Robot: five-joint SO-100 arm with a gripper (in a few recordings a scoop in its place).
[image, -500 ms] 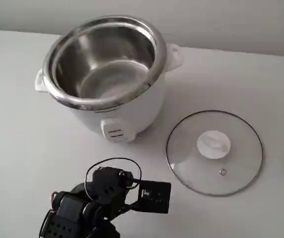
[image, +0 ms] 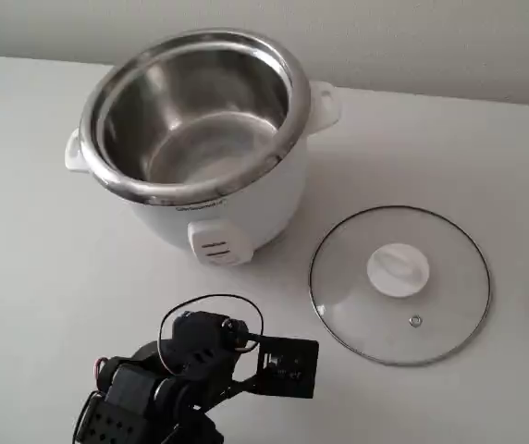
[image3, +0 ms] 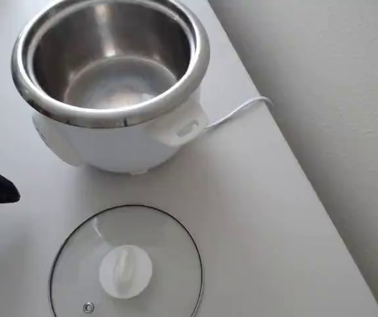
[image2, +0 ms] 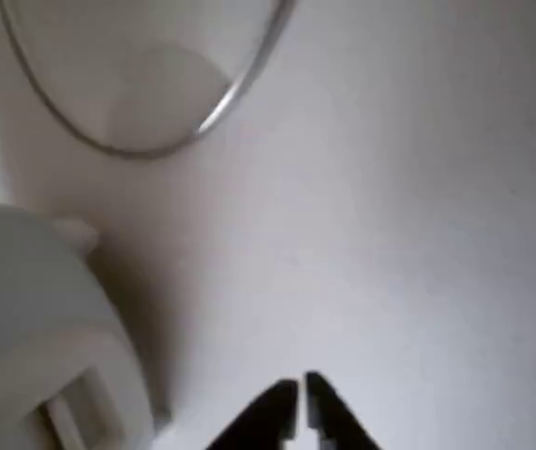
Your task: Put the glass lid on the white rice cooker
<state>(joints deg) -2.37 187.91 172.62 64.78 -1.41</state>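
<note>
1. Plain white desk [image: 43,231] under a pale wall carries everything; the light is soft and even.
2. Lying flat on the desk in the fixed view, the lid [image: 399,285] sits knob-up just in front of the cooker [image: 195,139], close to it but apart.
3. The cooker's steel pot stands open and empty, with its switch panel facing the arm.
4. In the wrist view the end effector [image2: 299,398] shows its two dark fingertips nearly together with only a thin slit between them, holding nothing, above bare desk and well apart from the lid.
5. Handling, as I judge it: the lid is stiff glass, moderately heavy for a small arm, smooth, and breakable if dropped or knocked against the steel rim.
6. Its disc lies flush to the desk, so the thin metal edge gives little to pinch.
7. The raised white knob [image: 398,269] at its centre looks like the sensible hold; taken there, the lid should hang level.
8. The jaws would need to open wide enough to straddle that knob first.
</note>
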